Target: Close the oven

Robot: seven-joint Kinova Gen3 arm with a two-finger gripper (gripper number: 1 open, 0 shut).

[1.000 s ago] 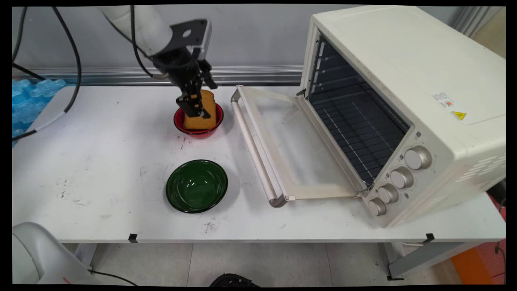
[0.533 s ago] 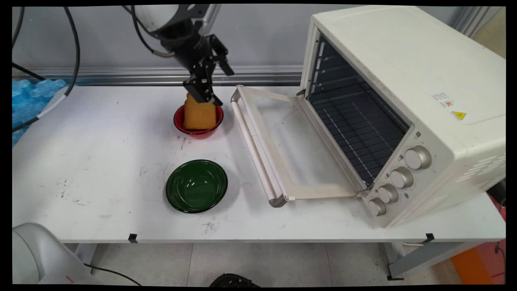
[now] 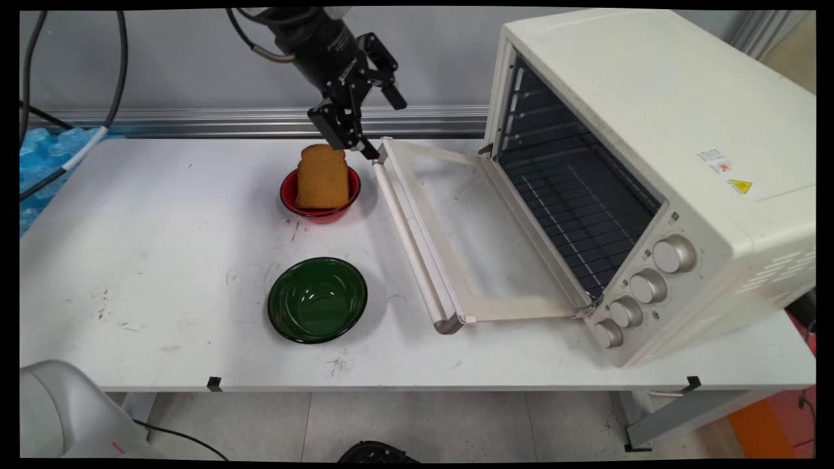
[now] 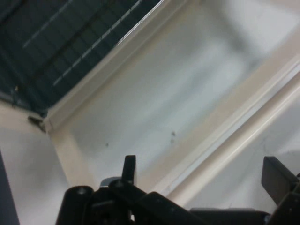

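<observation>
A slice of brown bread stands upright in a small red bowl at the back of the table. My gripper hangs open and empty, above and to the right of the bread, over the far end of the toaster oven's lowered door. One black fingertip is close to the door handle. The hand view looks down past the open gripper onto the door's glass pane and the dark oven rack.
A cream toaster oven fills the right side of the table, its door lying flat toward the left. An empty green bowl sits near the front, below the red bowl. Black cables hang at the upper left.
The gripper has let go of the bread, which stays in the red bowl. It has risen and moved right, from the bowl toward the oven door.
</observation>
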